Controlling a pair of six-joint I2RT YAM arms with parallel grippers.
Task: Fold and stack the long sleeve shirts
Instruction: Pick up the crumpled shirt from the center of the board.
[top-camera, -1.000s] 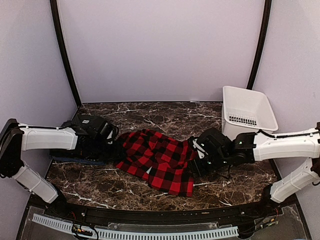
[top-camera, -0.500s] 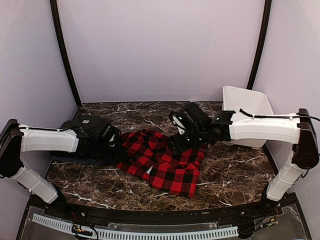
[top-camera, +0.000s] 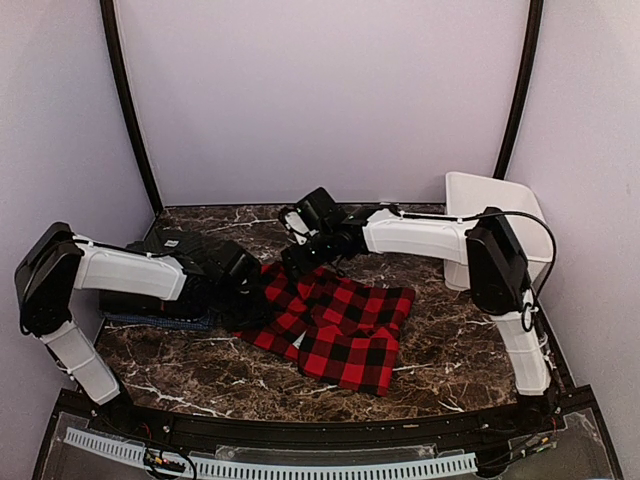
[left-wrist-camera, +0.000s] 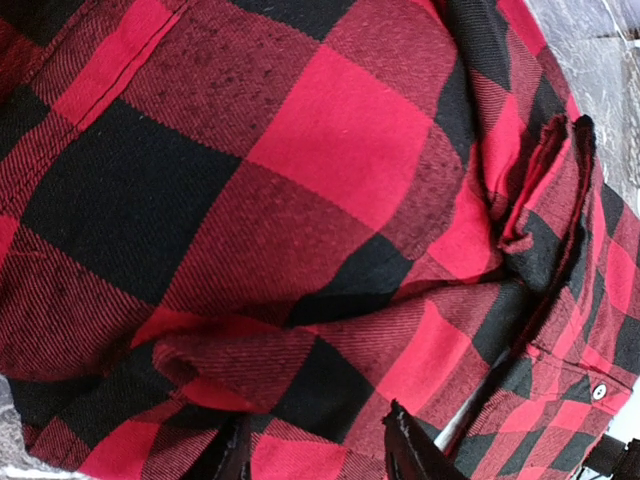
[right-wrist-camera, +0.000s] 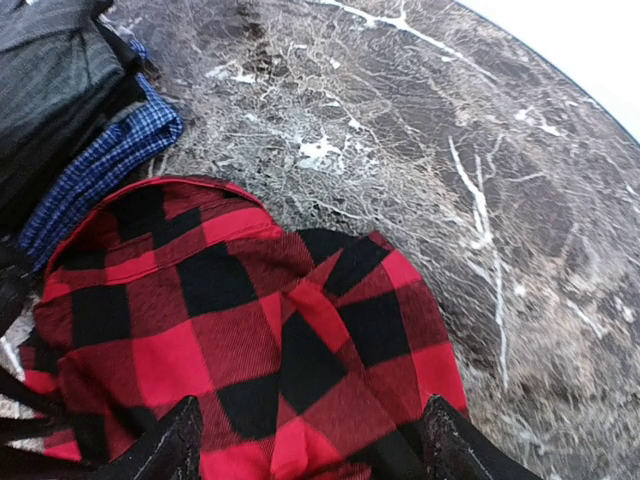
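2 grippers over checked shirt (top-camera: 350, 325): right gripper (right-wrist-camera: 312, 445) spread above it; left gripper (left-wrist-camera: 320, 445) against cloth, grip unclear.

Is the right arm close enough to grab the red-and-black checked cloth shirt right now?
Probably yes. The right pincer hangs open just above the far edge of the red-and-black checked cloth shirt. Nothing seems to lie between them, so it likely only needs to drop and close.

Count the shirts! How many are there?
3. A red-and-black checked cloth shirt lies mid-table; a black cloth shirt sits on a blue checked one at the left. Others may hide beneath.
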